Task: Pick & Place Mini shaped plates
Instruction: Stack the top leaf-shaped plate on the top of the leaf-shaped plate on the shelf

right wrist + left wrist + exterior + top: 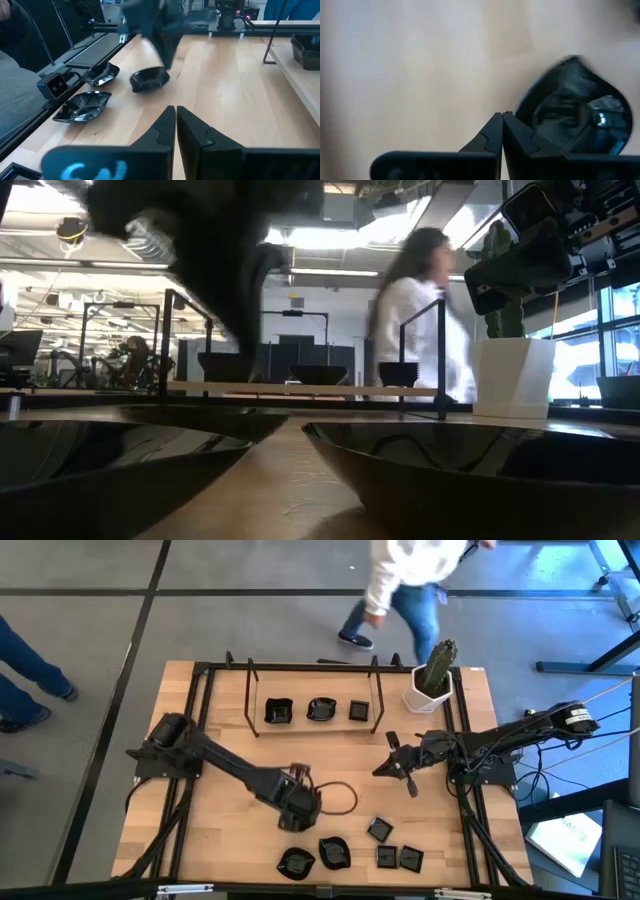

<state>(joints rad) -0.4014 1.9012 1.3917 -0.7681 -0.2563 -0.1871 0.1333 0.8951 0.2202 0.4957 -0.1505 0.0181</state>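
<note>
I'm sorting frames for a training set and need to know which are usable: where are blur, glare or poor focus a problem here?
Low view: two black dishes up close are soft, and the person smears. Left wrist view: the whole frame is streaked, the glossy dish showing glare. Right wrist view: the left arm is blurred. High view: mostly crisp and evenly lit.

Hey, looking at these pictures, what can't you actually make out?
- Whether the left pincer holds anything: in the left wrist view its fingers meet beside a blurred black dish, and from above its own body hides the tips.
- The near dishes in the low view: cut off by the bottom edge.
- The person walking behind the table: motion-blurred.
</note>
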